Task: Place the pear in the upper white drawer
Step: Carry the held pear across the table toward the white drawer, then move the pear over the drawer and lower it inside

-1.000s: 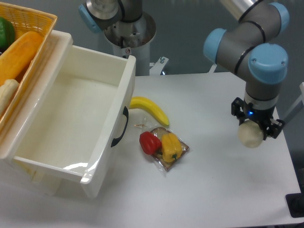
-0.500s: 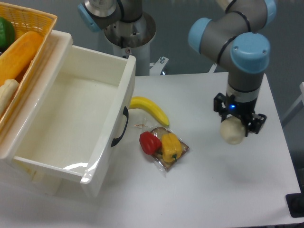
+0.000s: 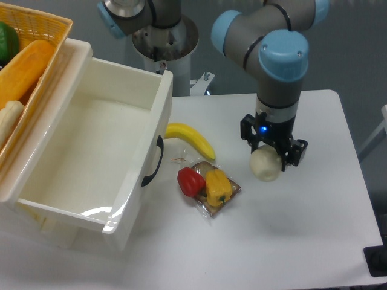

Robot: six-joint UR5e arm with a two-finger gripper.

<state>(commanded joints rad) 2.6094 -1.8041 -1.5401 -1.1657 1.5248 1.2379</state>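
Note:
The pale cream pear [image 3: 265, 165] hangs above the table, right of centre, with my gripper [image 3: 270, 158] shut on it from above. Its black fingers [image 3: 248, 132] flank the fruit's upper half. The upper white drawer [image 3: 91, 151] stands pulled open at the left, its inside bare and its dark curved handle [image 3: 155, 162] facing the table. The pear is well to the right of the drawer, about level with the handle.
A yellow banana [image 3: 192, 139] lies beside the drawer front. A pack of red and yellow peppers [image 3: 207, 185] lies just left of and below the pear. An orange woven basket [image 3: 27, 60] with produce sits at the top left, behind the drawer.
My arm has carried the pear leftward from the table's right edge toward the centre, now close to the pepper pack. Nothing else moved.

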